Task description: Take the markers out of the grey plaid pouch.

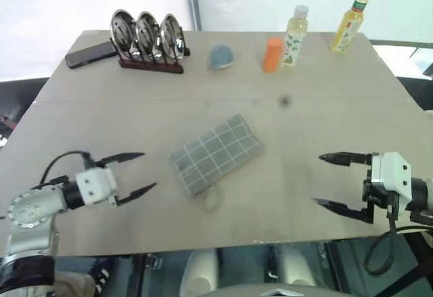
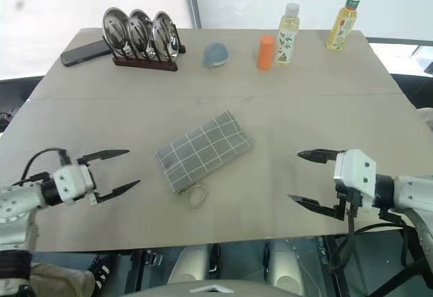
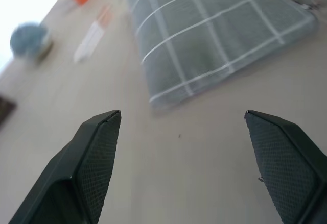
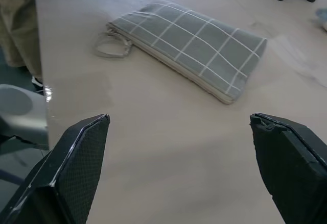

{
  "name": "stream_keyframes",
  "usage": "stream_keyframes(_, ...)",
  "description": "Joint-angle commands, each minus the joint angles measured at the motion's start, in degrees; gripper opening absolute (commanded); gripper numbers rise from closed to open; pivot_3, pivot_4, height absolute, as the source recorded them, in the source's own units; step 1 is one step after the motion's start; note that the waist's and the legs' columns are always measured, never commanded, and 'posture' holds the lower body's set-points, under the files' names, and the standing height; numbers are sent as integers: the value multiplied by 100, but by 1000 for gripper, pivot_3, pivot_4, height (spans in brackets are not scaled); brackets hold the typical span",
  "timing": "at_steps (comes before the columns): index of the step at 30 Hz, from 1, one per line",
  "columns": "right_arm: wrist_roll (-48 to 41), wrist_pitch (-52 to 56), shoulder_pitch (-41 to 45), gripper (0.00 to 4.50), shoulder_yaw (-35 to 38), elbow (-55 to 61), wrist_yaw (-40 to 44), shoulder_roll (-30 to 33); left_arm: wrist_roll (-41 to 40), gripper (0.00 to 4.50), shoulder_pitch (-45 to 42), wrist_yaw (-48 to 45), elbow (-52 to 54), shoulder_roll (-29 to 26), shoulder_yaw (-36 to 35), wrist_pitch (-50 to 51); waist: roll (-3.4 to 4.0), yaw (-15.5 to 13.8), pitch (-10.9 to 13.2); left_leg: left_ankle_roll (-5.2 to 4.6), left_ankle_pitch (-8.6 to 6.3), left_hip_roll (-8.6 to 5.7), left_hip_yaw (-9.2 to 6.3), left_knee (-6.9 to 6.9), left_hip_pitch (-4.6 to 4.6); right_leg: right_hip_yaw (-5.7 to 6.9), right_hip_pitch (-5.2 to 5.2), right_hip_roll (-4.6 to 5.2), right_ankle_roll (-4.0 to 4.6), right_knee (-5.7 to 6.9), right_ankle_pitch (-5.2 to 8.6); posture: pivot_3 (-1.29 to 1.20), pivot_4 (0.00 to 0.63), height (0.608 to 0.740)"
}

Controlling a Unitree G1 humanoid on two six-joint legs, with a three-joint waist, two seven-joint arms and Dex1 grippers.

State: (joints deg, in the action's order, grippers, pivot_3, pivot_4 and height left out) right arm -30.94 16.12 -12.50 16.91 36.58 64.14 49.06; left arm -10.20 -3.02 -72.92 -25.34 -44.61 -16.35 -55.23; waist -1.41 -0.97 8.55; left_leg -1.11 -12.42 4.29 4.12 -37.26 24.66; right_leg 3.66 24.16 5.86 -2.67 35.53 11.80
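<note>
Grey plaid pouch lies flat, closed; left hand and right hand released.

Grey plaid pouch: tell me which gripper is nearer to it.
Left. The left gripper hovers open just off the grey plaid pouch, at the end with the cord loop. The right gripper, also open, sits farther off on the opposite side.
</note>
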Motion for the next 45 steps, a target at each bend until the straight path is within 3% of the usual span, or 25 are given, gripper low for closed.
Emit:
stream_keyframes(1, -46, -408, -328, 4496, 221, 410, 260, 16, 331, 4039, -183, 306, -486, -73, 304, -1439, 1, -2, 0, 0, 0, 0, 0, 1, 0, 0, 0, -1, 0, 0, 0, 0, 150, 740)
stream_keyframes(6, -80, -586, -521, 4496, 258, 494, 274, 11, 1299, 4039, -726, 1089, -1306, 40, 507, -2775, 1, -12, -1, -1, 0, 0, -2, -5, -12, 1, -16, -1, -16, 3, 9, 0, 150, 740)
stream_keyframes(12, -198, -575, -504, 4496, 246, 546, 176, -35, 2692, 4039, -1144, 2095, -1567, 425, 348, -3348, 4, -26, -5, 0, 0, -2, 1, -7, -46, 1, -46, 9, -25, 5, 13, 0, 150, 740)
stream_keyframes(22, -1103, -137, -58, 4496, -62, 672, -263, -263, 4296, 4039, -1191, 3687, -1594, 231, 163, -3434, 5, -15, -11, -1, 0, 0, 1, -2, -56, 1, -47, 6, -25, 17, 14, 0, 150, 740)
stream_keyframes(29, -1238, -23, 173, 4496, -223, 624, -370, -316, 5153, 4039, -1074, 4669, -1327, 127, 176, -3290, 15, -8, -17, -1, 0, 2, 4, 3, -67, -4, -49, 7, -25, 22, 14, 0, 150, 740)
stream_keyframes(37, -1254, 39, 289, 4496, -243, 620, -416, -302, 6681, 4039, -1090, 6448, -812, -52, 585, -2666, 25, -27, -23, 23, -14, 1, 6, 4, -69, -4, -50, 10, -26, 26, 14, 0, 150, 740)
stream_keyframes(38, -1244, 43, 300, 4500, -238, 619, -424, -300, 6857, 3628, -1103, 6690, -766, -83, 700, -2557, 25, -33, -25, 24, -15, 1, 6, 4, -69, -4, -50, 10, -26, 26, 14, 0, 150, 740)
stream_keyframes(39, -1235, 46, 306, 4500, -233, 618, -430, -297, 6995, 3512, -1118, 6911, -733, -118, 824, -2454, 25, -39, -25, 25, -15, 1, 6, 5, -70, -4, -50, 10, -26, 29, 13, 0, 150, 740)
stream_keyframes(45, -1200, 87, 311, 4500, -195, 651, -499, -286, 7192, 830, -1264, 7851, -728, -374, 1623, -2041, 63, -127, -49, 27, -16, 0, 8, 8, -75, -3, -50, 14, -26, 33, 14, 0, 150, 740)
